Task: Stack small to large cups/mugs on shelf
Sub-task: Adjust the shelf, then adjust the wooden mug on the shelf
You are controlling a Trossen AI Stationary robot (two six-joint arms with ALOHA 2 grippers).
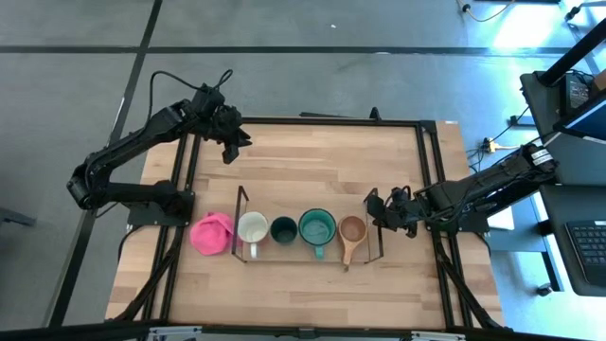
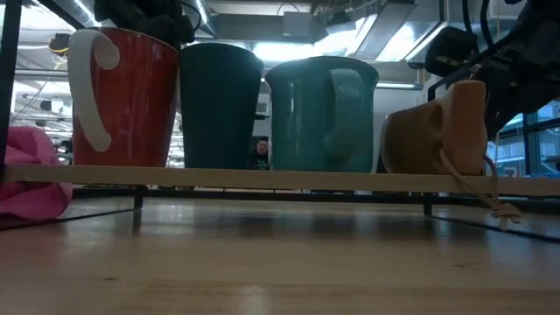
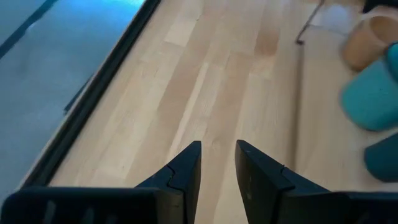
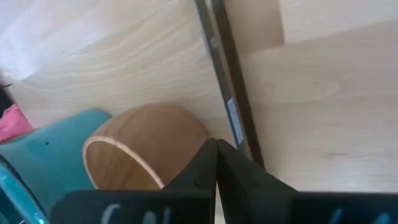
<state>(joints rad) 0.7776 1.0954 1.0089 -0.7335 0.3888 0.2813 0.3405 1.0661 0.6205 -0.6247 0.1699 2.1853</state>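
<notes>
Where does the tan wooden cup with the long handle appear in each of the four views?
High view: wooden cup, rightmost on the wire shelf.
Low view: wooden cup, at right, standing upright.
Left wrist view: wooden cup, top right corner.
Right wrist view: wooden cup, lower centre.
Shared landmark: the large teal mug beside it.

Cool, bluish daylight fills the room, strongest as a washed-out glare on the floor beyond the far right corner of the wooden table [image 1: 312,156], which is evenly lit with only faint, soft shadows. At table height the teal mug [image 2: 322,114] and its neighbours stand dark against bright ceiling strips behind, and the table surface nearest the lens is blurred. Both wrist views are soft, the cups beyond the fingers smeared.
</notes>
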